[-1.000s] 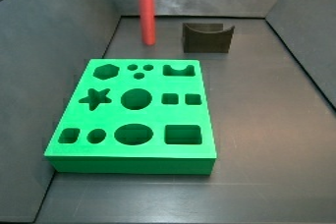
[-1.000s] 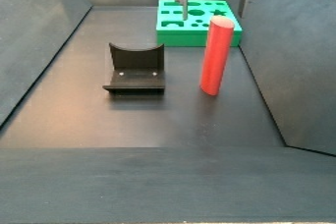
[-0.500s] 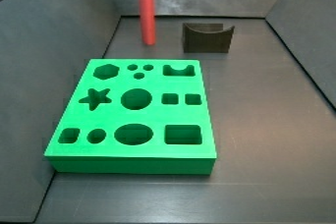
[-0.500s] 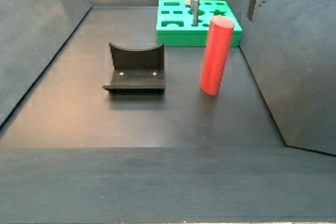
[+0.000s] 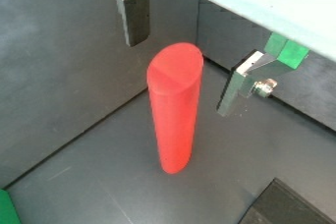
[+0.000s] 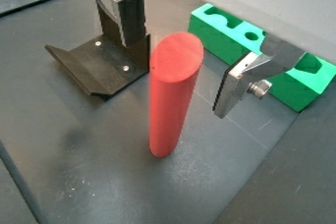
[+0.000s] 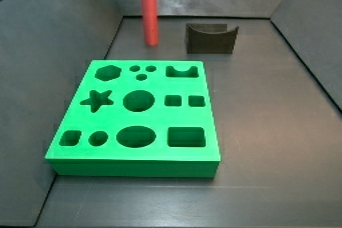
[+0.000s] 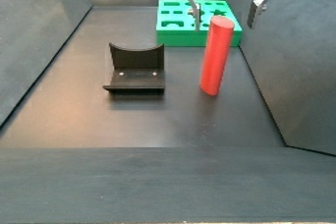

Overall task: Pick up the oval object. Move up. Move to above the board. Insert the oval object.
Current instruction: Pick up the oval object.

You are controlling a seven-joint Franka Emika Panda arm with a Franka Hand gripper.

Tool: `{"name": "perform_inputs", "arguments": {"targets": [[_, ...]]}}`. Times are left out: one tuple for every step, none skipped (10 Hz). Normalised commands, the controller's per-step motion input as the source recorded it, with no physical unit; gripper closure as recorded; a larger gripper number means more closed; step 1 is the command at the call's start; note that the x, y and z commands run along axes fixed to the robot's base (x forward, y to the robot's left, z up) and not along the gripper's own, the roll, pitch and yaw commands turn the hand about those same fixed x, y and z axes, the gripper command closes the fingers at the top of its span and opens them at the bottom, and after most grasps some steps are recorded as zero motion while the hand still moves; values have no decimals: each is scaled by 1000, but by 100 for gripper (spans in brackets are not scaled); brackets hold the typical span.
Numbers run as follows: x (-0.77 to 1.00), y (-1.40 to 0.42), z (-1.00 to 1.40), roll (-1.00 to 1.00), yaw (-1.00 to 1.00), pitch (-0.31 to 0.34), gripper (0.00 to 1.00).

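Watching the side views across the last second, I see the gripper [image 8: 225, 2] shift and sink a little until its fingers straddle the top of the oval object [image 8: 217, 59]; the red peg itself has not budged, and neither has the board or the fixture [image 8: 134, 69].

In both wrist views the fingers stand spread wide, one silver plate with its dark pad [image 5: 134, 17] on one side of the peg's rounded top [image 5: 174, 69] and the other finger [image 5: 242, 81] on the opposite side, with clear floor showing in the gaps. Nothing is held. The same spread shows from the other wrist camera, gripper [image 6: 178, 56] centred over the oval object [image 6: 167, 105], which stands upright on the dark floor.

In a side view the peg [image 7: 148, 13] stands at the far end of the enclosure, well apart from the green board [image 7: 138, 117] and near the fixture [image 7: 210, 37].

My reading: the approach is nearly finished and the pick-up is the step in hand. The fingers seem to sit only around the very top of the peg, so I would want them lower before closing, or the tall peg may tip. Lifting, carrying and inserting are all still to come.
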Motion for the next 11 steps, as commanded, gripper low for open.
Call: {"name": "perform_inputs", "arguments": {"targets": [[0,0,-294,-154,6,-160,0],[0,0,-331,-150,3,-166,0],[0,0,-343,-147,11,-167,0],[0,-9,-311,-127,17,-156,0],[0,-3,-257,-111,20,-137,0],[0,0,-109,-39,34,-77,0],[0,0,0,-1,31,-16,0],[0,0,-3,0,0,-7,0],[0,-23,-429,7,0,-66,0],[0,0,-497,0,6,-67,0],[0,0,0,0,0,0,0]]}}
